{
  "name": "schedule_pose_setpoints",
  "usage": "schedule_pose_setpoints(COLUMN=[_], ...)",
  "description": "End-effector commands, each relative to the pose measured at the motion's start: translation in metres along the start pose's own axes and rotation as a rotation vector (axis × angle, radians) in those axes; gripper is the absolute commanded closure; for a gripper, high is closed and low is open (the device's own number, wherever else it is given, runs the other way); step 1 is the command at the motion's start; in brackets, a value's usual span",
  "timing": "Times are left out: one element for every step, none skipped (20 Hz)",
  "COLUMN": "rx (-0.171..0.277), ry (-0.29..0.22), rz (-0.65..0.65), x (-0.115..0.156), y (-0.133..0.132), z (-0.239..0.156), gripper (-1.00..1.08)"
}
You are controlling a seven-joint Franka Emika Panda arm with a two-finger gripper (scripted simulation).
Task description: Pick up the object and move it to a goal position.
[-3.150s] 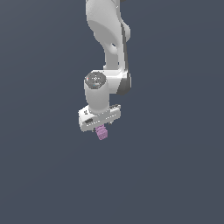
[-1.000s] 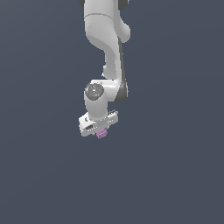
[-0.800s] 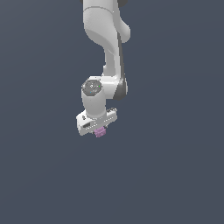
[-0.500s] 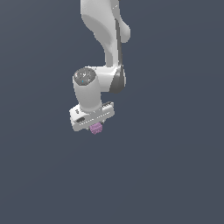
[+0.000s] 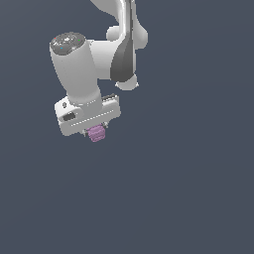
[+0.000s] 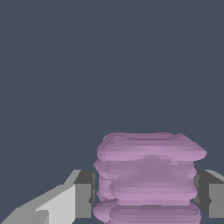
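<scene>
Purple-pink ribbed object [image 6: 148,177] clamped in white pincer [image 5: 96,130]; unlabelled.

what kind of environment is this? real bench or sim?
Looks like a bare simulator render: flat, featureless grey-blue background in both views, no table or floor visible. Only a smooth-shaded white arm whose pincer clamps a ribbed purple-pink block.

claw [image 5: 97,130] clamped, arm bent overhead

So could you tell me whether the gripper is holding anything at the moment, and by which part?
Yes: the gripper holds the purple-pink ribbed object, its fingers pressed against two opposite ridged sides, near one end; the other end sticks out beyond the fingertips.
</scene>
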State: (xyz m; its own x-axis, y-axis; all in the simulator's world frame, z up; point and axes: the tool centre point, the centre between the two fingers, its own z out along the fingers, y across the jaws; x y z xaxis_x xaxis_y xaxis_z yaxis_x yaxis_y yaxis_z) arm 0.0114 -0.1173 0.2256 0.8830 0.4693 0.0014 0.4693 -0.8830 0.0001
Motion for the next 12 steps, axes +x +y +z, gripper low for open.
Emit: schedule_pose_setpoints(rx=[0.001, 0.001, 0.001, 0.001, 0.001, 0.001, 0.001, 0.001, 0.001, 0.000, 0.000, 0.000], ry=[-0.001, -0.001, -0.001, -0.001, -0.001, -0.001, -0.001, -0.001, -0.001, -0.001, -0.001, -0.001], rz=[0.000, 0.000, 0.000, 0.000, 0.000, 0.000, 0.000, 0.000, 0.000, 0.000, 0.000, 0.000], x=[-0.002, -0.002, -0.002, -0.003, -0.003, -0.003, -0.003, -0.003, -0.003, -0.003, -0.003, -0.003], y=[0.009, 0.012, 0.016, 0.019, 0.022, 0.025, 0.028, 0.031, 0.033, 0.036, 0.038, 0.040], z=[-0.027, -0.038, -0.048, -0.057, -0.066, -0.075, -0.082, -0.090, -0.096, -0.102, -0.108, -0.113], gripper=[1.08, 1.08, 1.08, 1.08, 1.08, 1.08, 1.08, 1.08, 1.08, 1.08, 1.08, 1.08])
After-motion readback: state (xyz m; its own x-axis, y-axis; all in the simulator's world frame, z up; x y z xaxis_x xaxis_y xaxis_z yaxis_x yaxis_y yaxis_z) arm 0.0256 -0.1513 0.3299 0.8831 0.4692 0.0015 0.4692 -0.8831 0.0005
